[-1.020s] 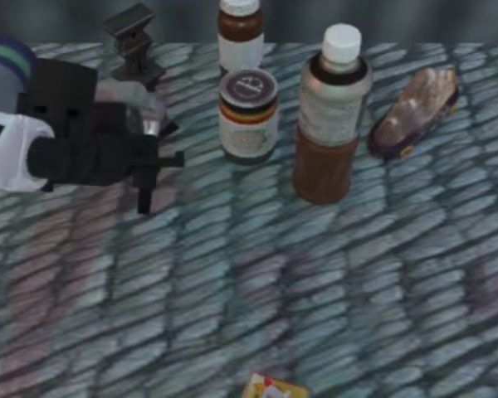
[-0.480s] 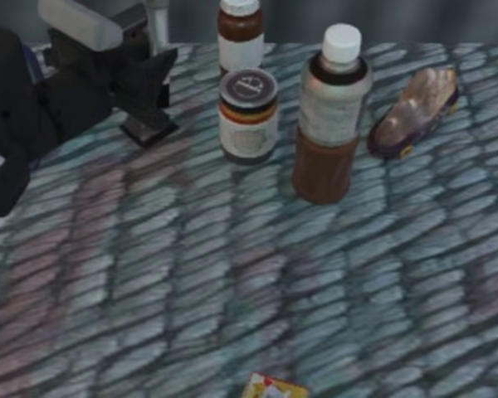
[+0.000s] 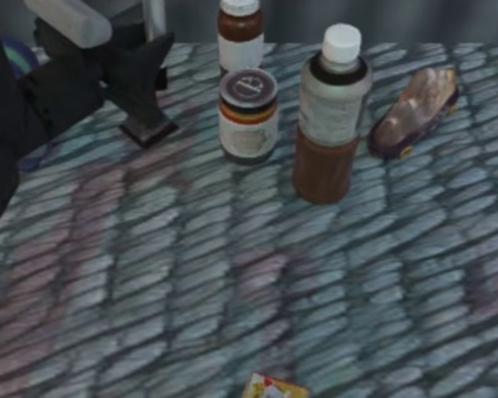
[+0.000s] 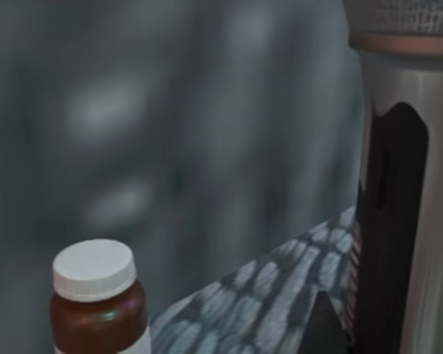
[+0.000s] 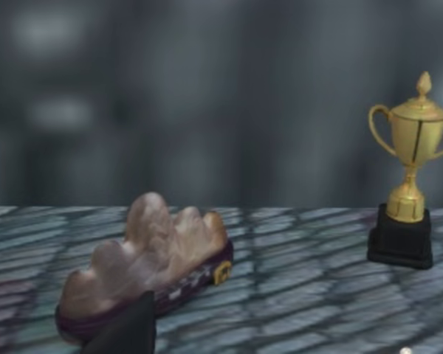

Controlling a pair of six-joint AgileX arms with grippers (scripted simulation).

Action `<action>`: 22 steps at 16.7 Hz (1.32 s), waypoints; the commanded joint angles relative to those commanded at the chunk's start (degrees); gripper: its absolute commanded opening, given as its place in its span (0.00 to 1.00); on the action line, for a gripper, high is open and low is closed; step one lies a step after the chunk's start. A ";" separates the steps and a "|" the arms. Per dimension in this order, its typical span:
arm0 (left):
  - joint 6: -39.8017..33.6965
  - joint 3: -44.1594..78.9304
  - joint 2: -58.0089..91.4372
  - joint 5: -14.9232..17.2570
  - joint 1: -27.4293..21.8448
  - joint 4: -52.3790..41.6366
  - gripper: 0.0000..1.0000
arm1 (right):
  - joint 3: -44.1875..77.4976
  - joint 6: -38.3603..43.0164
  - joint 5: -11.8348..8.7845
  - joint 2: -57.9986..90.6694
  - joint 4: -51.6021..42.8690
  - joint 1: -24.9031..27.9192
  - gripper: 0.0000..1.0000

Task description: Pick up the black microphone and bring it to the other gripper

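The black microphone (image 4: pixel 399 221) fills one side of the left wrist view, standing upright: a grey mesh head on top, a grey and black handle below. My left gripper (image 3: pixel 139 73) hangs raised over the table's back left corner, shut on the handle, with one dark fingertip (image 4: pixel 321 324) showing beside it. From above, the gripper hides most of the microphone. The other gripper, my right one, is outside the top view. Its wrist view shows a single pointed fingertip (image 5: pixel 129 324) with nothing against it, near a bread tray.
The dark pedestal figure's base (image 3: pixel 149 128) sits under my left gripper. A jar (image 3: pixel 248 116), a small brown bottle (image 3: pixel 240 33) and a tall bottle (image 3: pixel 330 116) stand at the back middle. Bread in a purple tray (image 3: pixel 415 112) lies back right, a gold trophy (image 5: pixel 410 199) beyond it, a small box (image 3: pixel 274 388) at the front edge.
My left gripper has lifted off the table with the microphone and swung up toward the back left corner. In the last half second it only drifted slightly left.
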 joint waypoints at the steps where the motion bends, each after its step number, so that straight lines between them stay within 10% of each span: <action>1: -0.01 0.02 -0.04 -0.15 -0.15 -0.02 0.00 | 0.00 0.00 0.00 0.00 0.00 0.00 1.00; 12: -1.51 1.89 -7.11 -24.04 -22.78 -4.71 0.00 | 0.00 0.00 0.00 0.00 0.00 0.00 1.00; 22: -1.62 2.09 -7.91 -25.75 -24.50 -5.10 0.00 | 0.00 0.00 0.00 0.00 0.00 0.00 1.00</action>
